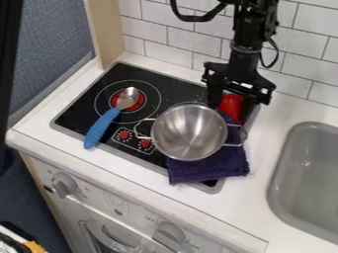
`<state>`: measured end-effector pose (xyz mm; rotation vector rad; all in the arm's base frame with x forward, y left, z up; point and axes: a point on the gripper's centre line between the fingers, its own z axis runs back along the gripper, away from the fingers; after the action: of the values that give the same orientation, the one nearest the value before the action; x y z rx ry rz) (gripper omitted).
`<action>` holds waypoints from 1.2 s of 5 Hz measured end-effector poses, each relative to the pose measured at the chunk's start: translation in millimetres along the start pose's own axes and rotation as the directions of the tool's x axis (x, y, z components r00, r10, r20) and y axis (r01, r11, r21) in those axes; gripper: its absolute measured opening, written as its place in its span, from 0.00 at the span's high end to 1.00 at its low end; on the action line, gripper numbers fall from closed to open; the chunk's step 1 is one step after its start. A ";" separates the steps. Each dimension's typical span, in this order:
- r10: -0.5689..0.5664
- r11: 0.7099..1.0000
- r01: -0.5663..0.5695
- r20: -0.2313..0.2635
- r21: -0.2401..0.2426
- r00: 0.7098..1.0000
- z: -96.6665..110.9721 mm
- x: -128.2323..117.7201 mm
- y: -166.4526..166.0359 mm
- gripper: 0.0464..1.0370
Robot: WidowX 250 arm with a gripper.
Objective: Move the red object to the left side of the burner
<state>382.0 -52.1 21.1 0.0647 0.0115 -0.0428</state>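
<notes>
Since the red object (231, 105) is probably light, stiff and kinda slippery, we'd grab it snugly mid-body; our fingers (214, 95) are spread around it.

Black arm (251, 22), nearly upright, wrist (243, 60) pointing down (slightly tilted)

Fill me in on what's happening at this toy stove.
A robot arm has its gripper down at the stove's back right corner, as pictured, right at a red object; whether it has a firm hold, I can't tell. The object is not at the burner's left side. Nearer the front, a metal pot sits partly over a purple cloth, and a blue-handled spoon lies across the left burner.
</notes>
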 end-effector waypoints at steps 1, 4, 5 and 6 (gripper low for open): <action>-0.011 1.000 0.011 0.007 0.004 1.000 -1.2 -2.8 -0.8 0.30; 0.137 0.991 -0.136 0.116 -0.017 0.984 55.6 -0.1 69.7 0.30; 0.186 0.983 -0.186 0.116 -0.009 0.976 54.3 -3.1 102.8 0.30; 0.243 0.969 -0.245 0.124 0.008 0.962 59.8 -3.7 143.7 0.30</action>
<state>385.2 87.5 90.1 0.0866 -0.1196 0.2003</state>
